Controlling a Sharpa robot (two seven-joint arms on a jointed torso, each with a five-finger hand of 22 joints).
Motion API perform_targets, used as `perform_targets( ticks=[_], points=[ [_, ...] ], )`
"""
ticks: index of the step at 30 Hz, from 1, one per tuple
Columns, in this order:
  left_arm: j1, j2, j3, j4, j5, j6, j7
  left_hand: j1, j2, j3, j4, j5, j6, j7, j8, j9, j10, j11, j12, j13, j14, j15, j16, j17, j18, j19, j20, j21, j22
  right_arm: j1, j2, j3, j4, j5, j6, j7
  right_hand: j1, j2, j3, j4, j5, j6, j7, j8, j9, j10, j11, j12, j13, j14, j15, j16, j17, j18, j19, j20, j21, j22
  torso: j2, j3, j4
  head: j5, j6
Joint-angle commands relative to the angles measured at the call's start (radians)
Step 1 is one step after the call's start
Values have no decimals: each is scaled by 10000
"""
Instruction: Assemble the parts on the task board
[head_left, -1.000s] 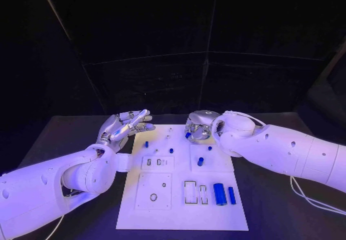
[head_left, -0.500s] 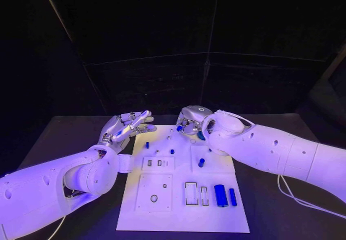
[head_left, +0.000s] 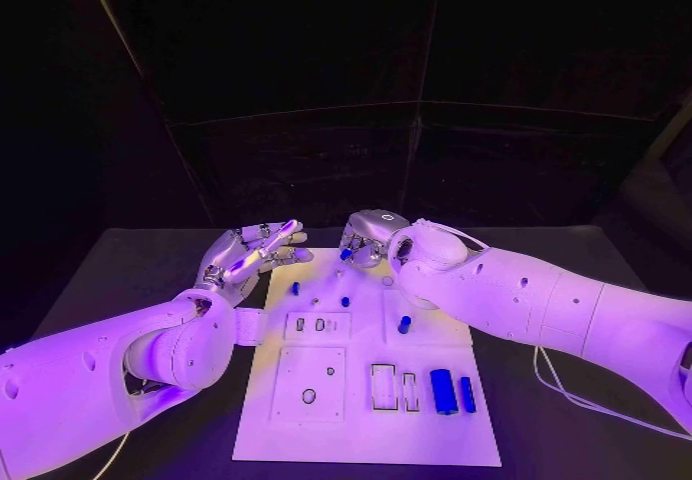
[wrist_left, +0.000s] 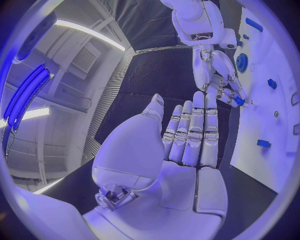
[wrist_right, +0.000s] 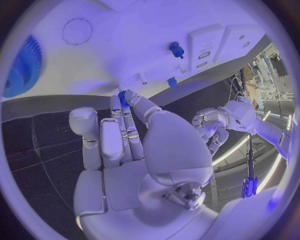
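Pinching a small blue part (head_left: 346, 254), right hand (head_left: 369, 238) shifted leftward, left hand (head_left: 254, 251) spread.

The right robot hand (head_left: 366, 243) leaves in view the small blue part (wrist_right: 123, 97) it pinches.

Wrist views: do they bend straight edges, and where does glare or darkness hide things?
Left wrist view: the task board edge curves. Right wrist view: the board is washed pale. Head view: dark behind the table; the right hand stays readable.
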Motion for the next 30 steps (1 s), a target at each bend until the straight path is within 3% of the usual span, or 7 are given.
perform_targets(
  ticks=[1,6,12,22,26,30],
  points=[
    [36,-8,12,46,-71,44,23,35,84,11,-58,29,36,28,-54,-15,-13,33,-28,-12,1,53,-58,8,49,52,28,-35,-9,23,71,7,-89,-5,111,69,29,-113,58,-15,-92,22,13,-10,38,-38,21,-58,13,300,-22,51,-17,-175,-10,19,47,-2,30,-7,8,11,-13],
    [51,-2,12,46,-71,51,14,43,88,10,-68,29,33,30,-61,-17,-18,35,-40,-14,-3,56,-68,12,48,50,30,-40,-14,23,164,7,-228,-99,369,-53,17,-131,67,-2,-123,8,18,-22,34,-51,27,-69,13,298,-18,52,-22,-172,-25,23,42,-19,46,-24,32,3,-23],
    [56,6,12,33,-71,66,-2,43,88,10,-68,29,33,30,-61,-17,-18,35,-40,-14,-3,56,-68,12,48,50,30,-40,-14,23,231,7,-330,-265,536,-270,-12,-165,79,28,-160,-23,28,-45,25,-81,40,-91,12,291,-9,48,-38,-166,-54,30,28,-54,50,-18,26,21,-48],
    [58,12,12,51,-71,100,-9,44,88,10,-69,29,32,30,-62,-17,-19,35,-41,-14,-3,56,-69,12,48,50,30,-41,-14,23,323,6,-400,-378,279,-445,-34,-201,125,69,-180,-93,53,-91,9,-152,65,-139,5,288,11,63,-24,-164,-75,45,31,-59,57,-25,16,36,-27],
    [58,8,12,54,-71,106,-13,50,92,8,-77,29,29,34,-69,-19,-23,38,-53,-16,-6,58,-78,16,48,48,32,-46,-19,22,368,6,-425,-387,153,-464,-85,-282,189,136,-199,-262,124,-194,-23,-331,134,-246,-24,285,65,85,-11,-166,-102,83,38,-63,64,-17,27,41,-21],
    [59,4,12,51,-71,112,-21,50,92,8,-77,29,29,34,-69,-19,-23,38,-53,-16,-6,58,-78,16,48,48,32,-46,-19,22,399,6,-464,-375,197,-411,-210,-496,245,237,-286,-772,314,-362,-82,-823,320,-491,-132,238,219,28,-144,-136,-254,196,-71,-294,60,-21,14,49,-13]
  ],
)
